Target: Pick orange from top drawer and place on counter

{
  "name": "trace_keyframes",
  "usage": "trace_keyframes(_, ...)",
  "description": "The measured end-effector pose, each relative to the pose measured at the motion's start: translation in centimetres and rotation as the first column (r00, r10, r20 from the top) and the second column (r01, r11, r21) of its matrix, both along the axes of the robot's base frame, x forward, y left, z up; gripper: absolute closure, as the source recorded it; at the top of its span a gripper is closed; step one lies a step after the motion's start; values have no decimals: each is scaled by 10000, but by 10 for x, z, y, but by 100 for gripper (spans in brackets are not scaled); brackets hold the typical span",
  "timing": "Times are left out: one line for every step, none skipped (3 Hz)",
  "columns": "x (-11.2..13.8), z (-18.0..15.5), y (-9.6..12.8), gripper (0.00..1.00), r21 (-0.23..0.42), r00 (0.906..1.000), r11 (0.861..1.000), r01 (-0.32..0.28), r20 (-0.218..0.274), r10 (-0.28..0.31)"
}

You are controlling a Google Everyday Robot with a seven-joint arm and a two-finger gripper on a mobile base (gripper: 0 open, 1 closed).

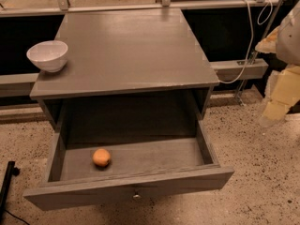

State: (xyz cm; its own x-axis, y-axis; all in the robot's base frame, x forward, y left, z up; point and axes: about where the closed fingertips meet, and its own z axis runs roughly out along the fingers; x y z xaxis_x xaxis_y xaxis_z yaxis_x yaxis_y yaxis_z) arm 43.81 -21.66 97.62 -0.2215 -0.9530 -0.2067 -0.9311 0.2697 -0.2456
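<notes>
The orange (101,157) lies inside the top drawer (140,184), left of the middle, on the drawer floor. The drawer is pulled fully out, with its round metal knob (136,196) on the front panel. The grey counter (126,50) is above it. My gripper (277,95) is a blurred pale yellow shape at the right edge of the view, level with the counter's front, well to the right of the cabinet and far from the orange. It holds nothing that I can see.
A white bowl (47,55) stands on the counter's left edge. A white cable (246,41) hangs by a metal rail behind the cabinet on the right. A black object (7,182) stands on the speckled floor at lower left.
</notes>
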Motion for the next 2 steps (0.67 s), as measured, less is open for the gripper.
trace_keyframes(0, 0, 0, 0, 0, 10000, 10000, 0, 0, 0)
trace_keyframes(8, -19, 22, 0, 613, 9962, 9944, -857, 192, 847)
